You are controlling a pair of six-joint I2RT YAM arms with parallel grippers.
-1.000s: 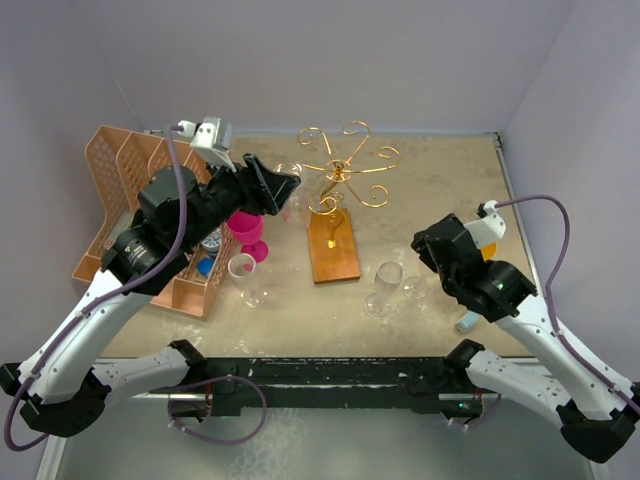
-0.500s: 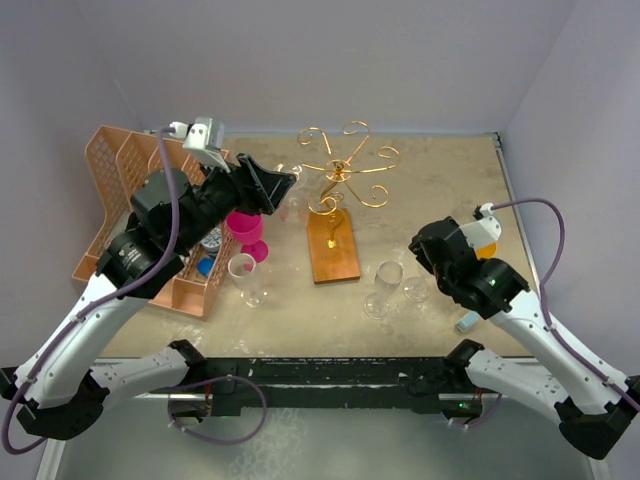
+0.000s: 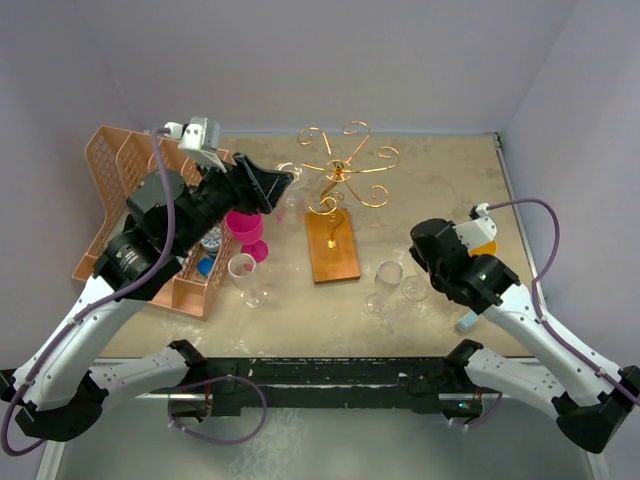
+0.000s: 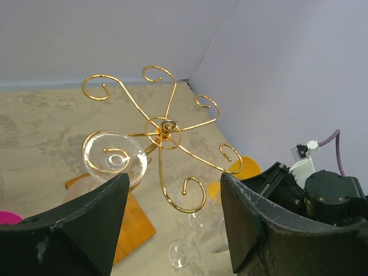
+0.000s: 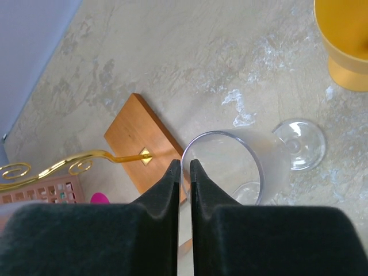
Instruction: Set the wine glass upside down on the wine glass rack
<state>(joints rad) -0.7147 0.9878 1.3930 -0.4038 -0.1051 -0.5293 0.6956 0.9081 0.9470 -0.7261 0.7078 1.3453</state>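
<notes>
Squarely, wine glass (image 5: 230, 164) in end effector (image 5: 184, 165)

Peach lattice organiser (image 3: 112, 165), pink cup (image 3: 244, 227), yellow cup (image 5: 345, 34)

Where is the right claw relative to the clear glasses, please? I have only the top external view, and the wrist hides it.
Observer: In the right wrist view, the right claw is closed on the rim of an upright wine glass.
Operator: Thank you. Is the left claw carrying anything?
Observer: No; in its wrist view, the left claw is open and empty, looking down on the wine glass rack.
</notes>
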